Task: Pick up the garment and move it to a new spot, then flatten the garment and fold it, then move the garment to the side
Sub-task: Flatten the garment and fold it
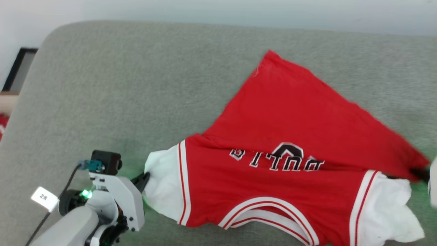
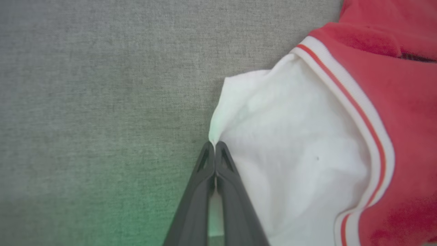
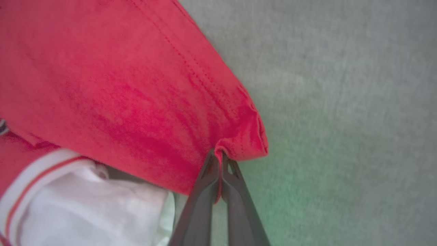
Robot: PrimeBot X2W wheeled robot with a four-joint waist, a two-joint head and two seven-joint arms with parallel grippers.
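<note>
The garment lies on the grey upholstered surface, lettering up, with red cloth doubled over part of the chest. The left gripper has its fingers closed on the white sleeve, and the right gripper pinches a red hem corner. This looks like flattening; the next move probably calls for laying that corner down squarely without slack

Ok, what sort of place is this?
Probably an indoor room: a grey woven upholstered surface with a rounded corner, like a sofa or padded bench, a plain pale wall behind, a red jersey-style shirt with white sleeves lying on it.
</note>
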